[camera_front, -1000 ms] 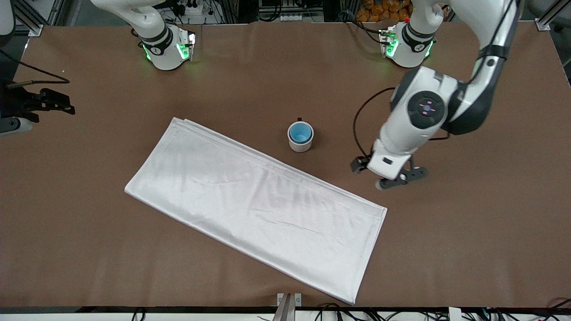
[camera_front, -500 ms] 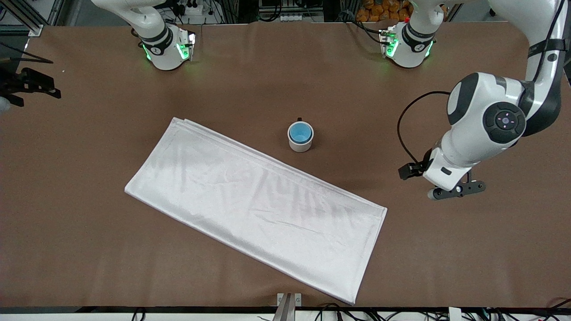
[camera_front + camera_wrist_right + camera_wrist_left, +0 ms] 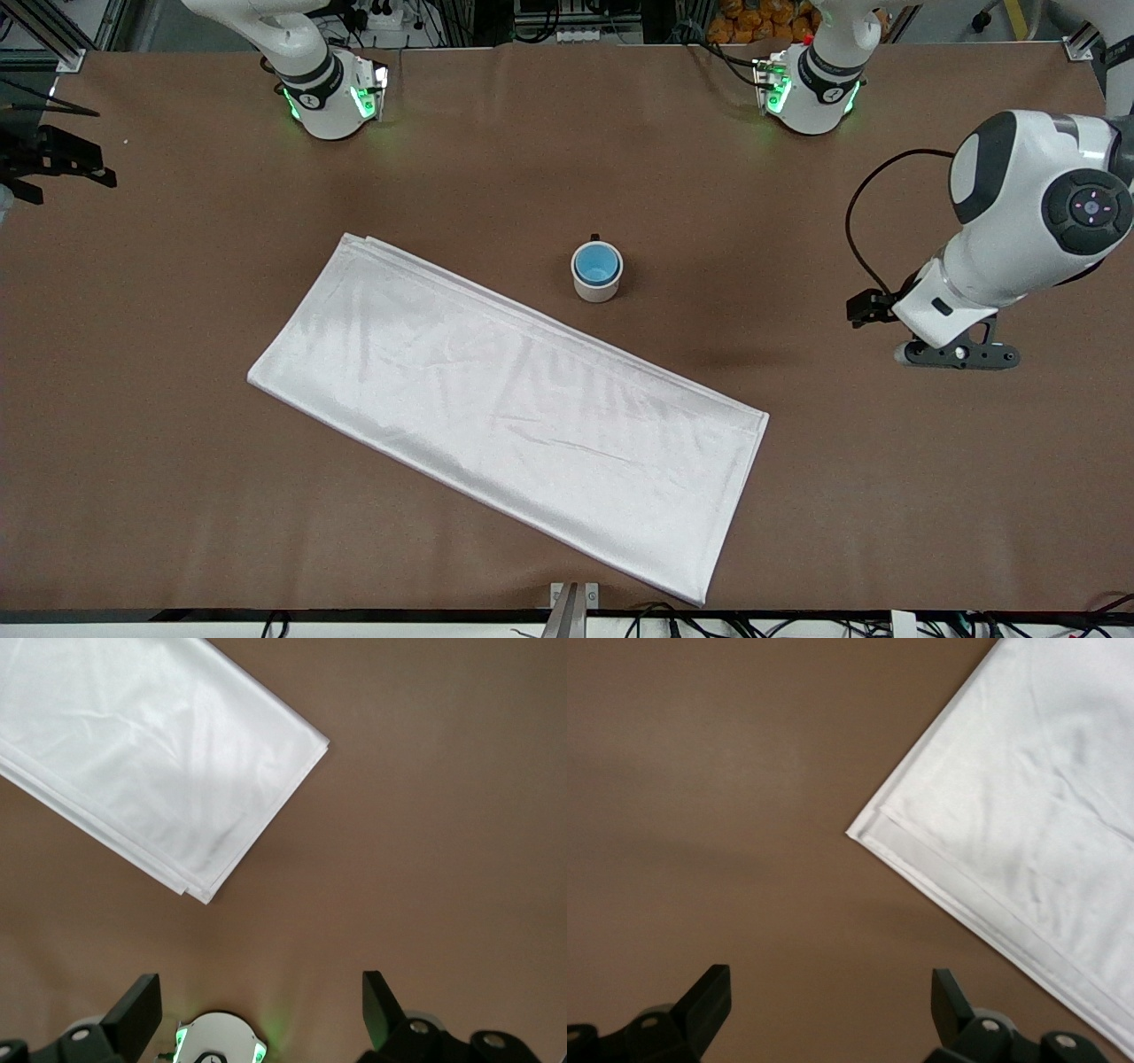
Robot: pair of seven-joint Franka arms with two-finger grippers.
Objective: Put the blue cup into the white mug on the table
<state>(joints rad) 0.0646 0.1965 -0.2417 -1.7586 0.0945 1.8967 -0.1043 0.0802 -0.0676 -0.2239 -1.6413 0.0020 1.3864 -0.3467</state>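
The blue cup (image 3: 595, 263) sits inside the white mug (image 3: 596, 288), which stands upright on the brown table (image 3: 797, 496) near the middle; the mug's dark handle points toward the robots' bases. My left gripper (image 3: 959, 356) is open and empty, over bare table well toward the left arm's end, apart from the mug. In the left wrist view its gripper (image 3: 830, 1010) is over bare table beside a cloth corner. My right gripper (image 3: 62, 164) is open and empty, over the table edge at the right arm's end; it also shows in the right wrist view (image 3: 260, 1010). Neither wrist view shows cup or mug.
A white folded cloth (image 3: 496, 408) lies slantwise, nearer to the front camera than the mug; it also shows in the left wrist view (image 3: 1028, 842) and the right wrist view (image 3: 151, 753). The arm bases (image 3: 332, 97) (image 3: 811, 89) stand along the table's back edge.
My left gripper has moved away from the mug toward the left arm's end of the table. My right gripper has shifted slightly at the table edge. Cup and mug have not moved.
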